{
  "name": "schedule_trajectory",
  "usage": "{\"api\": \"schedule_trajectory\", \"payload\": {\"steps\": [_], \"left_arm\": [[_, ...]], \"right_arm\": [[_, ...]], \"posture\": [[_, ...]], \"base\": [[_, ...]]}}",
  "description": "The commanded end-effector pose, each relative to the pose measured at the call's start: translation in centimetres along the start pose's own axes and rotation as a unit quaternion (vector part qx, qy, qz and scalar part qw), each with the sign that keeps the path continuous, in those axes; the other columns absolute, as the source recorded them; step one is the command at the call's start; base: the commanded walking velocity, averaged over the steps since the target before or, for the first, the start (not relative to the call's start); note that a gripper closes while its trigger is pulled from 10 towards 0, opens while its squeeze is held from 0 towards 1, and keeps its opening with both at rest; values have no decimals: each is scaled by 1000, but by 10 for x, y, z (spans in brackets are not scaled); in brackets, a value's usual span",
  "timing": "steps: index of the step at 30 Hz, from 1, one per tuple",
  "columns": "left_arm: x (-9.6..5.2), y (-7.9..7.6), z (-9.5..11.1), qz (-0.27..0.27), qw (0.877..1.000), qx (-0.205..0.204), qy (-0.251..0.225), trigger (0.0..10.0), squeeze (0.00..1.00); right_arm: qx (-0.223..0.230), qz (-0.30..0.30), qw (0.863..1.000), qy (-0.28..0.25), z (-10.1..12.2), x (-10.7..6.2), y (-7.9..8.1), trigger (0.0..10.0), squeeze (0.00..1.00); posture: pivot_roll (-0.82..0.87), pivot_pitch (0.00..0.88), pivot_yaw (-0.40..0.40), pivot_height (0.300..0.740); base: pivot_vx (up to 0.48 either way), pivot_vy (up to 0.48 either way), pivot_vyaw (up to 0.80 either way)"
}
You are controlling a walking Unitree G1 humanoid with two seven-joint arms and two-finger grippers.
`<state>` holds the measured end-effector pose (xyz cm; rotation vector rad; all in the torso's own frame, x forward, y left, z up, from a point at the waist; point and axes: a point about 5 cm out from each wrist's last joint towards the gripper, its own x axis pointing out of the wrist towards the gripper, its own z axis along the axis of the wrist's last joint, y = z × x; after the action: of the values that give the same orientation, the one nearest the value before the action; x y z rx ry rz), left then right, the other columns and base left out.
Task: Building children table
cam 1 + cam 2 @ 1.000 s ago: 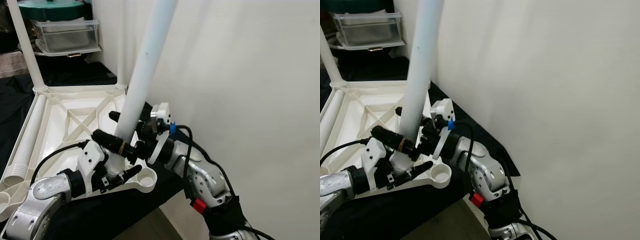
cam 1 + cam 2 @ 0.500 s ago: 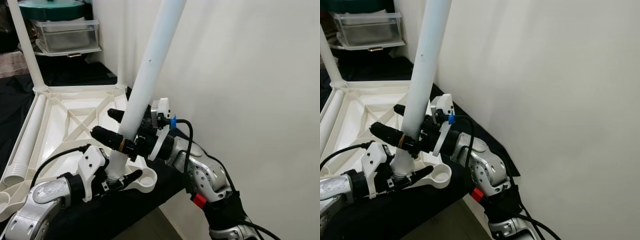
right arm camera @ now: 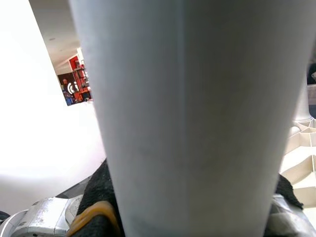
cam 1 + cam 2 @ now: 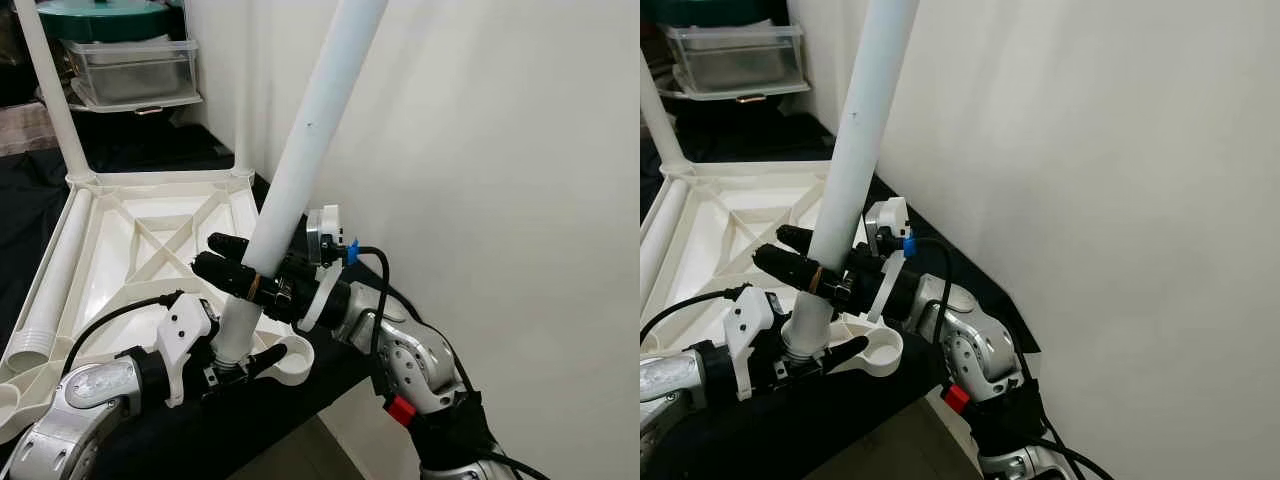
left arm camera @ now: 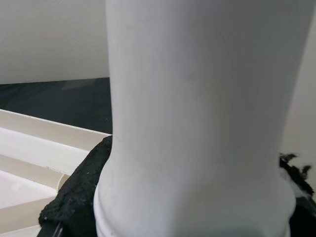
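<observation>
A white table top [image 4: 110,240] lies upside down on black cloth. Upright white legs stand in its two far corners [image 4: 50,100] [image 4: 243,100]. A third long white leg [image 4: 310,130] leans with its top to the right. Its lower end rests at the near right corner, just left of an open round socket [image 4: 290,358]. My left gripper [image 4: 235,355] is shut on that lower end. A little higher, my right gripper [image 4: 228,268] is shut on the tube. Both wrist views show the leg [image 5: 197,98] [image 3: 187,123] close up between black pads. I cannot tell whether its end sits in a socket.
Another white leg [image 4: 55,280] lies along the left edge of the table top. Clear plastic containers [image 4: 130,65] with a green lid are stacked at the back. A white wall [image 4: 500,150] stands close on the right. The floor shows below the near edge.
The held leg has tilted further to the right at its top. The right gripper has kept its place on the tube; the left gripper stays at the base.
</observation>
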<state>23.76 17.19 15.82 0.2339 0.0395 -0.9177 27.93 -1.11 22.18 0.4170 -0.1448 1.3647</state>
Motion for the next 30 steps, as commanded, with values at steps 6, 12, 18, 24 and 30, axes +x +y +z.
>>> {"api": "schedule_trajectory", "payload": {"steps": [6,12,18,24,30], "left_arm": [[4,-6,2,-20,1000,10,0,588,0],[5,-5,2,-12,1000,16,3,10000,0],[4,-1,8,5,999,10,-31,10000,545],[3,5,15,31,997,-7,-72,10000,1000],[1,6,16,52,996,-7,-77,10000,1000]], "right_arm": [[6,23,1000,-13,1,2,7,0,0],[4,22,1000,-15,2,1,6,0,0],[-4,17,1000,-14,3,0,3,0,0],[-10,8,1000,-13,3,-2,-1,0,0],[-30,-14,999,-7,6,-9,-10,0,0]], "posture": [[142,0,-131,740],[142,0,-130,740],[142,0,-133,740],[141,0,-134,740],[142,0,-136,740]], "base": [[0,0,0],[0,0,0],[0,0,0],[0,0,0],[0,0,0]]}}
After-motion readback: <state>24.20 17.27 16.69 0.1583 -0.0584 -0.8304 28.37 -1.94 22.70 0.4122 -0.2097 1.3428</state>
